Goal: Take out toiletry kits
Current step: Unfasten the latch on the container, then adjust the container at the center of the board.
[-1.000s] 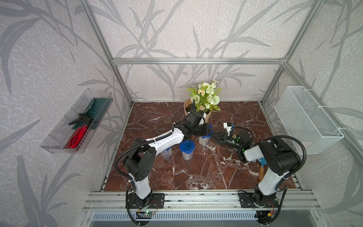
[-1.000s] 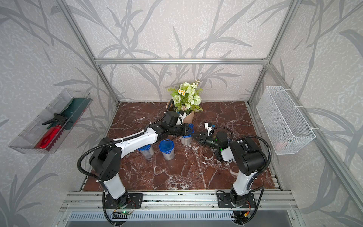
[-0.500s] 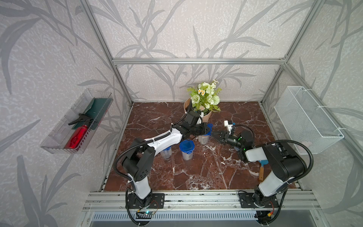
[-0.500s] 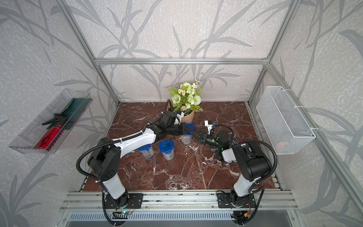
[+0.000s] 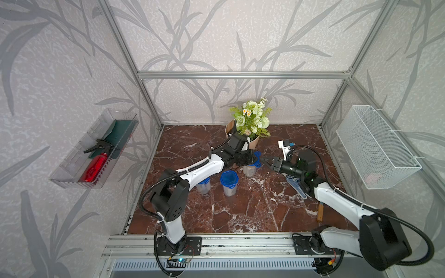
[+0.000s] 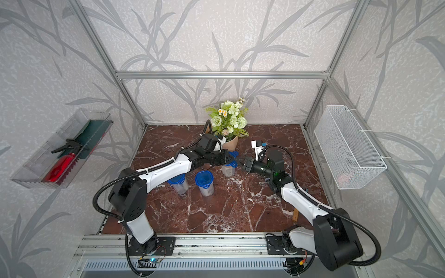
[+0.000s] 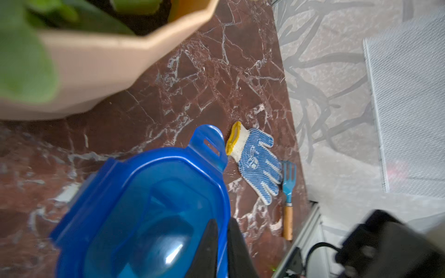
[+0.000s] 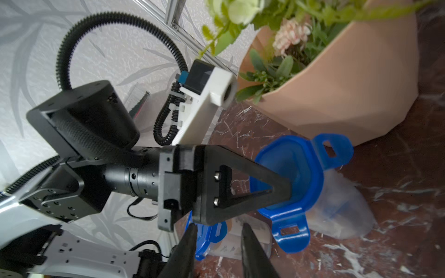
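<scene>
**Top views.** On the marbled bench (image 5: 240,216), the left claw (image 5: 253,158) and the right claw (image 5: 266,160) face each other tip to tip in front of the flower pot (image 5: 254,144). They meet above the far jar (image 5: 249,170). The left claw pinches the blue lid (image 5: 258,155), which is tilted up at that jar's top. The two nearer jars (image 5: 230,185) stand lidded. The toiletry kits (image 6: 206,191) show only as pale contents inside the clear jars, too small to itemise.

**Left wrist view.** The left claw (image 7: 222,222) is clenched on the lid (image 7: 149,192), one finger on each side of its rim. Beyond lies a dotted glove (image 7: 255,163) with a hand fork (image 7: 288,183) just beside it.

**Right wrist view.** The right claw (image 8: 216,231) stands released, its fingers (image 8: 250,248) apart with nothing between them, near the tilted lid (image 8: 296,168).
</scene>
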Tool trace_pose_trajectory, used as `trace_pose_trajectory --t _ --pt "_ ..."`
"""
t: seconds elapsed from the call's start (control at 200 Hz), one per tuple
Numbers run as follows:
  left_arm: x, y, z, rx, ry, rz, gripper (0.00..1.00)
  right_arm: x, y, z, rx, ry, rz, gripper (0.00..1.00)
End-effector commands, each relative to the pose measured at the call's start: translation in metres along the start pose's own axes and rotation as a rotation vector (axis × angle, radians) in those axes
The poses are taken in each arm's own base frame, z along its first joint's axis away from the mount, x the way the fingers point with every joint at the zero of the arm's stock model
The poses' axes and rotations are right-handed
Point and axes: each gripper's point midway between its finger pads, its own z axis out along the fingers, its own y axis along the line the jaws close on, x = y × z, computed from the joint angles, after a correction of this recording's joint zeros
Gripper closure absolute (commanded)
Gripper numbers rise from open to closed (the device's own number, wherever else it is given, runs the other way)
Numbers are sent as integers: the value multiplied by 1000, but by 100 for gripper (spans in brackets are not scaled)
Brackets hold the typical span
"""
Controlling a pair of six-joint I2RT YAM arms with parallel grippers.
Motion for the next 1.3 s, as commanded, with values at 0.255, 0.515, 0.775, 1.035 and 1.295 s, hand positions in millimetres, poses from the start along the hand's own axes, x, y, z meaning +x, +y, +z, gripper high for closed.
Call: trace_pose_trajectory --t 0.255,0.515,0.775,1.035,1.295 --pt "-23 -25 -40 -51 -22 52 54 66 -47 -1 497 309 -315 100" --pt "-28 -8 -79 -147 -142 80 54 65 -53 33 563 378 -376 100" --pt "-17 25 -89 -224 -152 52 53 40 -81 37 717 326 -385 100" --pt "-8 49 -69 -260 -107 29 42 9 -96 31 736 262 -351 100" --pt "-23 40 -48 -211 -118 46 26 -6 -101 33 708 245 -334 100"
